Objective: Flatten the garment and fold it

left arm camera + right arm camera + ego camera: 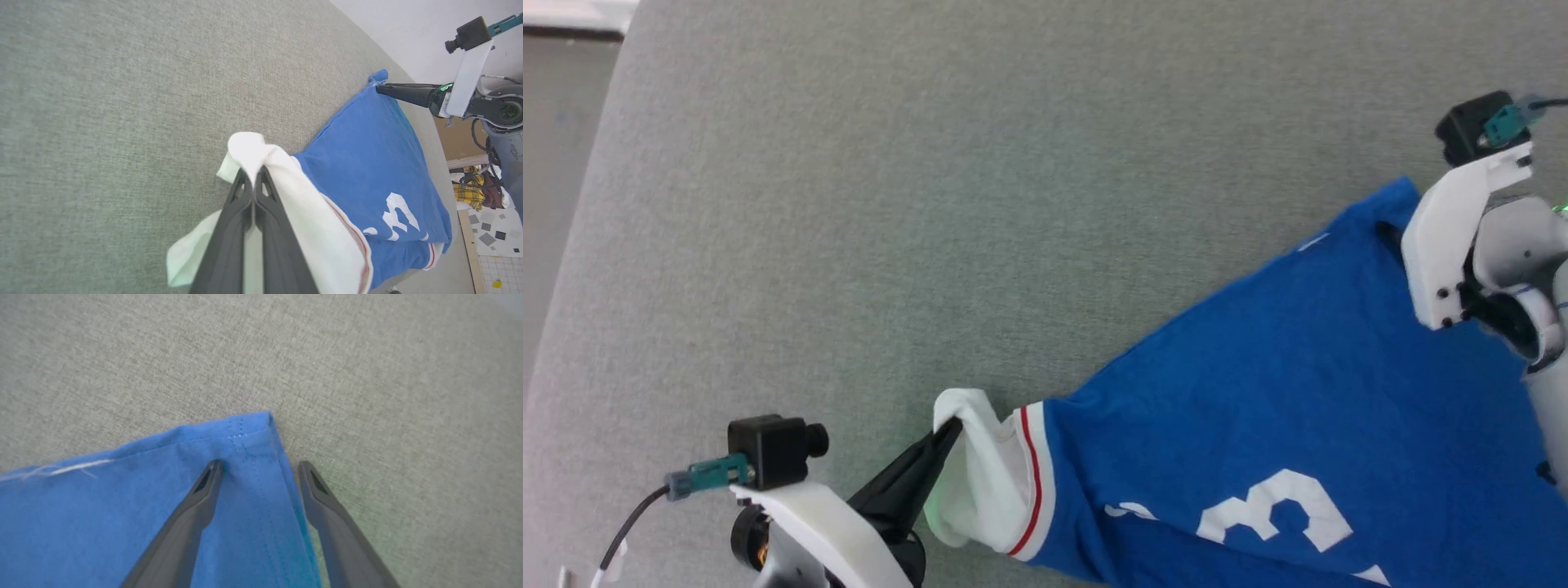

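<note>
The bright blue garment point(1282, 392) lies stretched across the grey surface, a white "3" showing on it. Its white sleeve point(980, 465), edged with red and white stripes, is bunched at the left end. My left gripper point(253, 179) is shut on that sleeve's upper fold. At the far corner of the blue hem point(249, 433) my right gripper point(260, 465) stands open. One of its fingers point(204, 490) rests on the cloth and the other lies on the surface just beside the hem edge. In the left wrist view the right gripper point(384, 88) points at that same corner.
A grey fabric-covered table point(931, 204) stretches far up and to the left of the garment. Its left edge point(572, 245) curves down past a darker floor. In the left wrist view, clutter and a tiled floor point(486, 228) lie beyond the table's far side.
</note>
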Tool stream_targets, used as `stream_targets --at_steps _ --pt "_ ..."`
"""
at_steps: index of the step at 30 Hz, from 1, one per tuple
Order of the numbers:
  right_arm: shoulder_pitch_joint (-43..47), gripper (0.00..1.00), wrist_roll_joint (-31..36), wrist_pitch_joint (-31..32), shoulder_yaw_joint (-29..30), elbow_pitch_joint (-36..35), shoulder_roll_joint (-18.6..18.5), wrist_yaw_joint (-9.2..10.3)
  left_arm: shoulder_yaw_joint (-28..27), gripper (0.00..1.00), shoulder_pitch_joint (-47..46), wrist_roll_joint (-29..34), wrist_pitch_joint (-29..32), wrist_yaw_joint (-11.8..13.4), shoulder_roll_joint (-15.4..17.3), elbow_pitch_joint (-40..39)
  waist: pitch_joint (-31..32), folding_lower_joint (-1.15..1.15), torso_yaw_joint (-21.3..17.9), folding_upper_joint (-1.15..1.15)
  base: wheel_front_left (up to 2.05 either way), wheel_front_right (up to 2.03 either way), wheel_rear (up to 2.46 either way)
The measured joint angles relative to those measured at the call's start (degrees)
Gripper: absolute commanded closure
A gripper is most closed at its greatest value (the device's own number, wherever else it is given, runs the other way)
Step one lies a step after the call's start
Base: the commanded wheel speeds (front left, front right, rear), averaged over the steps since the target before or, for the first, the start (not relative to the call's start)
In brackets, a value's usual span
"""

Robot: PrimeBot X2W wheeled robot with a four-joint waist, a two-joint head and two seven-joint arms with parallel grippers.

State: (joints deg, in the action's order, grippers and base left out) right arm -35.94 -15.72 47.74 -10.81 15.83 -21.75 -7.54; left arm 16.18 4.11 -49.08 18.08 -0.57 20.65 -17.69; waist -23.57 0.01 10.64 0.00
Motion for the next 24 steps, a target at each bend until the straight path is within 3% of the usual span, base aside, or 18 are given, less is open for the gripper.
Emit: stream_targets --at_steps 1,2,3,8,16,22,24 --pt "-0.3 0.4 -0.3 0.5 0.1 0.6 -0.1 0.01 0.1 1.0 -0.3 0.0 0.0 -0.2 -0.1 0.3 -0.5 -0.01 0.4 0.0 0.0 0.0 0.0" --pt "-0.9 0.91 -0.6 1.1 0.1 0.9 -0.5 0.01 0.3 1.0 -0.7 0.0 0.0 -0.4 -0.3 0.5 -0.9 -0.02 0.8 0.0 0.0 0.0 0.0" --pt "-1.5 1.0 -0.6 2.0 0.0 1.2 -0.8 0.0 0.4 1.0 -1.0 -0.1 0.0 -0.5 -0.4 0.6 -1.3 -0.02 1.2 0.0 0.0 0.0 0.0" --pt "-3.2 1.0 -0.9 3.3 -0.1 0.7 -1.5 -0.02 0.4 1.0 -1.6 -0.3 -0.2 -0.8 -0.5 1.8 -3.1 -0.02 2.4 0.0 0.0 0.0 0.0" --pt "-2.8 1.0 -1.0 -4.2 1.3 1.6 -0.1 -0.05 -1.6 1.0 -2.1 0.1 -4.0 -0.7 -1.0 2.4 -1.6 0.0 1.4 0.0 0.0 0.0 0.0" --pt "-2.5 1.0 -1.5 -13.5 3.9 0.5 3.3 -0.04 -4.4 1.0 -5.2 4.6 -8.5 2.3 -1.2 2.5 2.1 0.0 -0.6 0.0 0.0 0.0 0.0" --pt "-2.5 1.0 -1.9 -16.0 4.7 0.0 4.2 -0.04 -6.1 1.0 -7.2 7.5 -10.4 4.9 -1.3 2.9 3.4 -0.01 -1.4 0.0 0.0 0.0 0.0"
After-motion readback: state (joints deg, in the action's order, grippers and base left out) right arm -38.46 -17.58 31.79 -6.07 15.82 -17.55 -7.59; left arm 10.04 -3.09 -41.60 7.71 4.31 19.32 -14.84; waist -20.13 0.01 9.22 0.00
